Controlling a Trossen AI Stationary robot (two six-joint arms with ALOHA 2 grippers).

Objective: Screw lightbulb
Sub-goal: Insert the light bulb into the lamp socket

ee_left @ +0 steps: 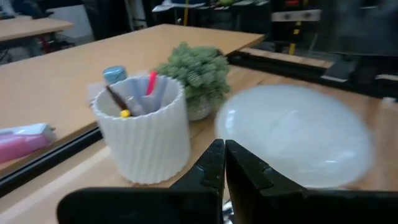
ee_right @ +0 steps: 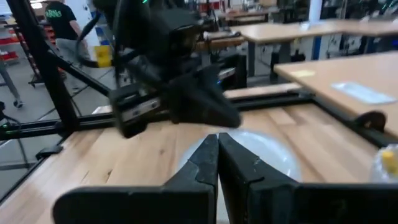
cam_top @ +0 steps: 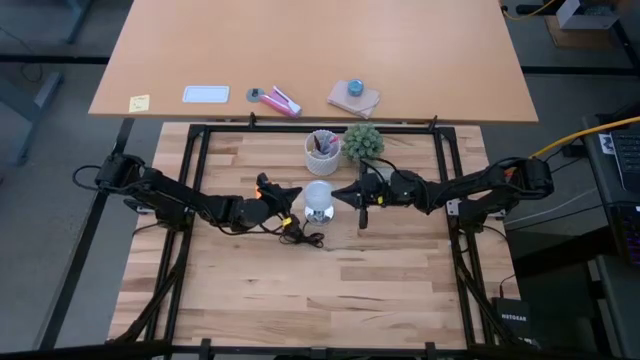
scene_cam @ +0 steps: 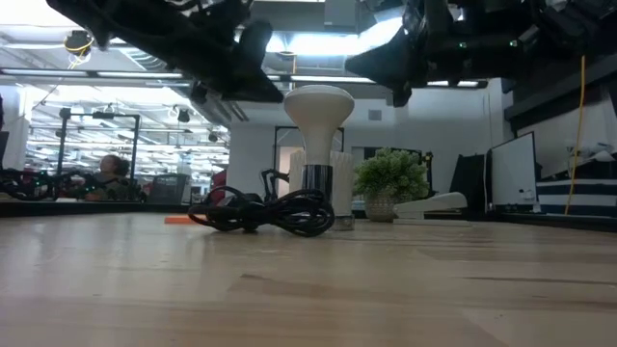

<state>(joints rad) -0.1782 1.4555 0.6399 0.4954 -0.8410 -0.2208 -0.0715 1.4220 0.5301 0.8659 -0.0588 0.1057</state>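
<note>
The frosted white lightbulb [cam_top: 318,197] stands upright, dome up, with its silver screw base [scene_cam: 316,180] down in a socket on the table. The socket's black cord [scene_cam: 270,212] lies coiled beside it. My left gripper [cam_top: 287,195] is shut just left of the dome, and the dome shows beyond its fingertips in the left wrist view [ee_left: 298,137]. My right gripper [cam_top: 343,193] is shut just right of the dome, which shows past its fingers in the right wrist view [ee_right: 264,149]. In the low view both grippers sit at about the height of the dome's top [scene_cam: 318,96]. I see neither one touching the bulb.
A white ribbed cup [cam_top: 322,152] with pens and a small green plant [cam_top: 363,142] stand just beyond the bulb. A black frame rail [cam_top: 320,128] borders the table. The far table [cam_top: 420,70] holds a card, a pink item and a small stack.
</note>
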